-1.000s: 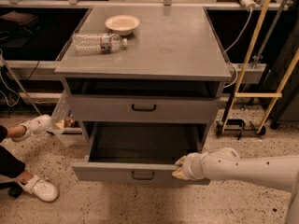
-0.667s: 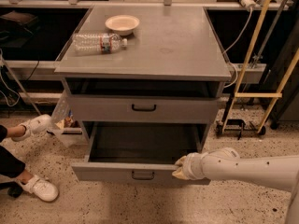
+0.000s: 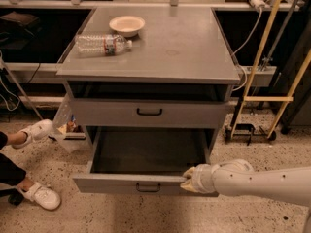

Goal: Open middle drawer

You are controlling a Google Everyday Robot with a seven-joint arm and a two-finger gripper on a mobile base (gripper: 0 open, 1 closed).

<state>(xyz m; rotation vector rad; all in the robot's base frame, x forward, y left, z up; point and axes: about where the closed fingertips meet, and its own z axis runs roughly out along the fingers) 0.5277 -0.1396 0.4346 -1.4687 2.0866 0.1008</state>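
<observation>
The middle drawer is pulled well out of the grey cabinet. Its plain grey inside is bare, and its flat front carries a small black bar handle. My gripper comes in from the right on a white arm and sits at the right end of the drawer front's top edge, touching it. The drawer above is closed. Whatever lies below the open drawer is hidden by it.
A clear plastic bottle lies on its side and a white bowl stands on the cabinet top. A person's white shoes are on the floor at left. A yellow frame and cables stand to the right.
</observation>
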